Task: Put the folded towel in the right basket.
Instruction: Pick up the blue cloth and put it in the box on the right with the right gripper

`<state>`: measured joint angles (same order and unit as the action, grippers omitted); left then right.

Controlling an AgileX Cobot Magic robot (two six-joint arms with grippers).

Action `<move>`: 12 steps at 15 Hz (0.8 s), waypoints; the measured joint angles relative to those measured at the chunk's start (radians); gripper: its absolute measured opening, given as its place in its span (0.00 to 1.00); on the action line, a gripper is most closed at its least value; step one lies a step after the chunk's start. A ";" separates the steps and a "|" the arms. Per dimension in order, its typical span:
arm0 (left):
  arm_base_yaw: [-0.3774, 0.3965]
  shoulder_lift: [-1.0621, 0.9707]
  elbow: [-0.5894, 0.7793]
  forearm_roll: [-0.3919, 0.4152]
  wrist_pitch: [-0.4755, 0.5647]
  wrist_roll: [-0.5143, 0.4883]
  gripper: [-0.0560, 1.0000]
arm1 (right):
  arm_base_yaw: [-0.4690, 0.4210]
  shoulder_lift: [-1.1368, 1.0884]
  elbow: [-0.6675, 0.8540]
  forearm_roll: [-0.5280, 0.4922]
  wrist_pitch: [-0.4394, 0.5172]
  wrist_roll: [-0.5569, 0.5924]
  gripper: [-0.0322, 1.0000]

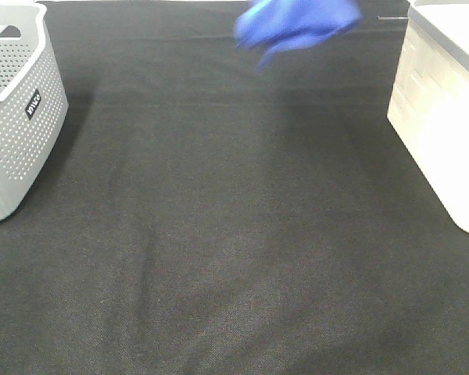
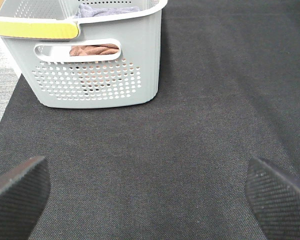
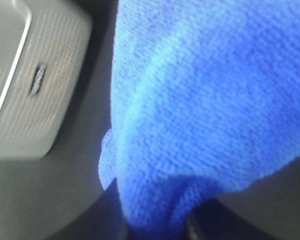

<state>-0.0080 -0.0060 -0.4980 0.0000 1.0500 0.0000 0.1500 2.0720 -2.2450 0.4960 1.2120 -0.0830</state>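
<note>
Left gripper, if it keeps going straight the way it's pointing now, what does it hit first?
Probably the grey perforated basket. The left gripper is open and empty over bare black cloth, with nothing between them; how low it points is unclear.

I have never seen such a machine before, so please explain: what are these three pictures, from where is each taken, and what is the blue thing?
This is a robot with two arms, each ending in a gripper. One picture comes from a camera mounted high above a table with a dark cloth. It shows a grey basket on the left, a white basket on the right, and a blurred blue towel at the far edge. No arm is visible there.

The other two cameras sit on the wrists. The left wrist view shows the open, empty left gripper facing the grey basket, which holds some cloths. In the right wrist view the blue towel fills the picture and hides most of the gripper, which probably carries it.
</note>
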 joint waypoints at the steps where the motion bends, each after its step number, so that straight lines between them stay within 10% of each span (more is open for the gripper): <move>1: 0.000 0.000 0.000 0.000 0.000 0.000 0.99 | -0.061 -0.045 0.000 -0.029 0.000 0.001 0.22; 6: 0.000 0.000 0.000 0.000 0.000 0.000 0.99 | -0.428 -0.129 0.058 -0.113 0.001 0.010 0.22; 12: 0.000 0.000 0.000 0.000 0.000 0.000 0.99 | -0.493 -0.129 0.329 -0.382 0.011 0.028 0.22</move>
<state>-0.0080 -0.0060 -0.4980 0.0000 1.0500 0.0000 -0.3430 1.9430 -1.9160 0.1140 1.2230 -0.0550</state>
